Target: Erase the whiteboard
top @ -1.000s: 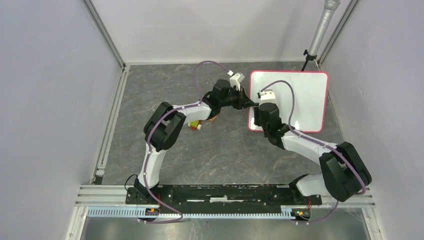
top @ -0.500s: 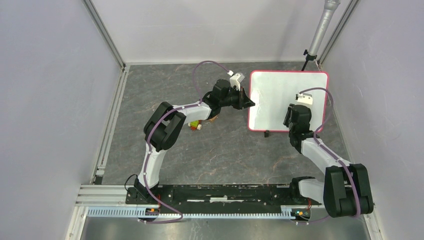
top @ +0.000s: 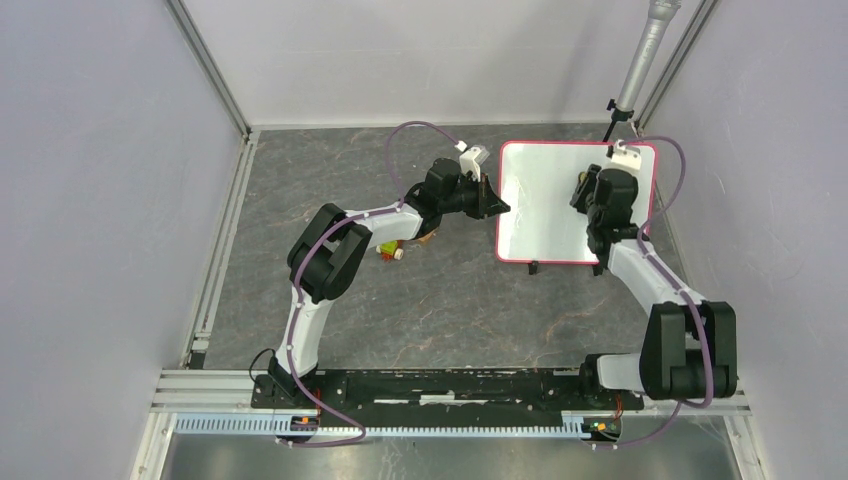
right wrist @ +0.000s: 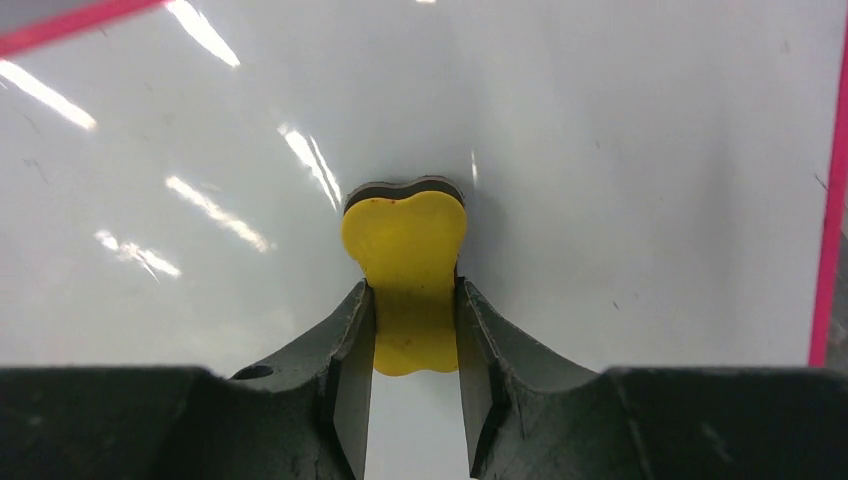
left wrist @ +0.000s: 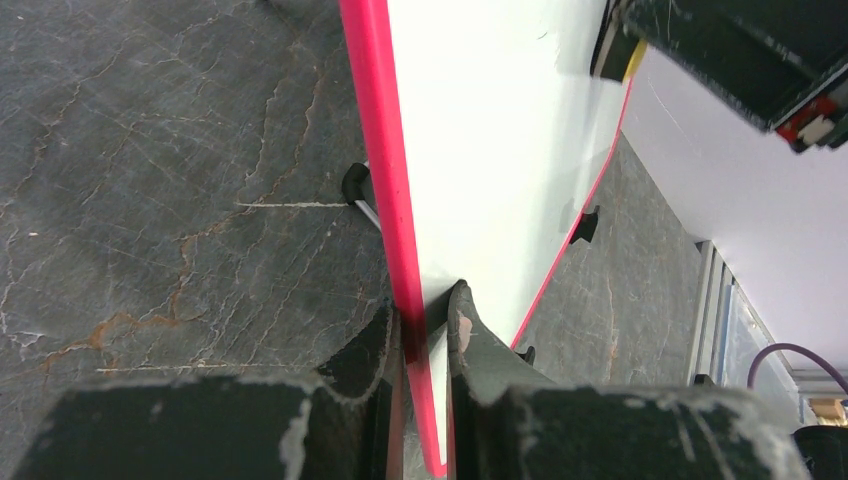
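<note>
Whiteboard (top: 540, 200) surface fills the right wrist view. Against it the right tool (right wrist: 412, 300) has both fingers closed on a yellow eraser (right wrist: 405, 240), a lobed yellow block with a dark layer on its far side that sits against the white face. From above, this tool is over the board's far right part, near the corner, with the right arm reaching up along the right side. The left tool (left wrist: 425, 320) is clamped shut on the board's left edge, one finger on each side of the pink-red frame (left wrist: 375, 140), so the rim runs straight between the fingers. Seen from that wrist, the gripped edge looks raised off the surface below. The board has rounded corners, and two small black feet (top: 534, 267) show at its near edge. It lies at the far right of the dark, marbled counter (top: 450, 310), close to the right wall. A grey pole (top: 640, 60) rises just behind its far right corner.
</note>
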You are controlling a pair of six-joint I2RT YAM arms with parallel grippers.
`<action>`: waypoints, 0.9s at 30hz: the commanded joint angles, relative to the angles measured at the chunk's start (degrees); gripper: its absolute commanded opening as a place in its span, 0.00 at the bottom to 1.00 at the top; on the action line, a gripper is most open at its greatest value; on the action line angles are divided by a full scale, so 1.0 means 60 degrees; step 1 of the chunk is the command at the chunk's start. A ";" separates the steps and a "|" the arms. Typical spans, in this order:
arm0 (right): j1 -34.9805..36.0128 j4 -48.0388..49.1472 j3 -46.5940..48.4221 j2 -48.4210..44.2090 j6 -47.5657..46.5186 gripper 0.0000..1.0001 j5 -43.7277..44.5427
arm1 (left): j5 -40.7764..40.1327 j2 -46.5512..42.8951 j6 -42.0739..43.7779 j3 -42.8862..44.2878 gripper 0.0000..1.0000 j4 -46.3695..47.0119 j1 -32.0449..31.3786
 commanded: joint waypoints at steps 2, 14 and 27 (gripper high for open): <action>-0.0421 0.0538 0.0834 0.0743 0.0620 0.37 -0.0418 | -0.1616 0.0642 0.1781 -0.0113 0.02 -0.1430 -0.0041; -0.2929 0.0728 -0.1070 0.0362 0.0492 0.37 -0.0906 | -0.1552 0.0657 0.1822 -0.0085 0.02 -0.1428 -0.0047; -0.0882 0.0260 -0.2159 -0.1314 -0.0113 0.36 -0.1016 | -0.1592 0.0650 0.1811 -0.0082 0.02 -0.1439 -0.0048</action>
